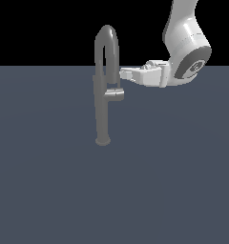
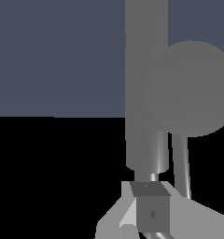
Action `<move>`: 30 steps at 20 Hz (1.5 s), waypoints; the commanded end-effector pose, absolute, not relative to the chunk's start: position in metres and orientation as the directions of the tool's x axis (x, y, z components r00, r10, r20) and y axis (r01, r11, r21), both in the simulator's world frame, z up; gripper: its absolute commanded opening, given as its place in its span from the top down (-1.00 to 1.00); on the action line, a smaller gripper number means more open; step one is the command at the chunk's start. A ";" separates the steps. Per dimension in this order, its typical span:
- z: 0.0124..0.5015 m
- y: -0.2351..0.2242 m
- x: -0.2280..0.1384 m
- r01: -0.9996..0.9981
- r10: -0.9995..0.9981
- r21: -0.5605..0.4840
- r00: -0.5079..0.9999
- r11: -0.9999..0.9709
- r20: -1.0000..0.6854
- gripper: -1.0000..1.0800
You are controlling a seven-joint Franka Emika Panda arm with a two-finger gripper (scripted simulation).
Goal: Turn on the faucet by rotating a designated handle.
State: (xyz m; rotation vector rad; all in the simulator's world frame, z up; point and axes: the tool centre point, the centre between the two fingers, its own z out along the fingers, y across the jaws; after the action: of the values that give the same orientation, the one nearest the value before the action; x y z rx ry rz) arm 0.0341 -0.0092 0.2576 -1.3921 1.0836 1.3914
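White robot hand (image 1: 123, 74) reaching in beside the tall slim grey metal faucet (image 1: 103, 95)

The short stubby grey cylinder handle (image 1: 114, 94) juts toward the exterior view's right, just below the hand (its fingertips near the spout's descending end); whether the fingers are spread or pressed together I cannot tell. Faucet stands on the dark bench (image 1: 49, 181).

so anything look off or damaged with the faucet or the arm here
Nothing stands out. The faucet stands upright on its small base, spout arching over, and the handle sticks out level from the column. The gripper is beside the spout, above the handle; whether it touches anything can't be told.
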 end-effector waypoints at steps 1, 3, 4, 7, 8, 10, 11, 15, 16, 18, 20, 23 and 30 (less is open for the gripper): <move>0.257 -0.009 0.034 -0.969 -0.003 0.002 -0.002 -0.247 -1.000 1.00; 0.258 -0.011 0.029 -0.969 -0.002 0.002 -0.002 -0.248 -1.000 1.00; 0.258 -0.011 0.026 -0.969 -0.002 0.002 -0.002 -0.248 -1.000 1.00; 0.258 -0.014 0.017 -0.969 -0.002 0.002 -0.002 -0.249 -1.000 1.00; 0.258 -0.014 0.014 -0.969 -0.002 0.002 -0.002 -0.249 -1.000 1.00; 0.258 -0.016 0.008 -0.968 -0.001 0.002 -0.002 -0.249 -1.000 1.00; 0.258 -0.016 0.005 -0.968 -0.001 0.002 -0.002 -0.250 -1.000 1.00; 0.258 -0.016 0.006 -0.970 -0.004 -0.006 0.007 -0.245 -1.000 1.00; 0.256 -0.017 0.003 -0.969 -0.003 -0.005 0.006 -0.246 -1.000 1.00; 0.253 -0.019 -0.004 -0.969 -0.003 -0.004 0.004 -0.247 -1.000 1.00; 0.250 -0.021 -0.011 -0.969 -0.002 -0.002 0.003 -0.248 -1.000 1.00; 0.244 -0.023 -0.021 -0.968 -0.001 0.000 0.000 -0.249 -1.000 1.00; 0.231 -0.026 -0.030 -0.968 -0.002 -0.006 0.007 -0.249 -1.000 1.00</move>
State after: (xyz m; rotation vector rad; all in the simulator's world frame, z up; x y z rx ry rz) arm -0.0223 -0.0234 0.2454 -1.4099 1.0642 1.3689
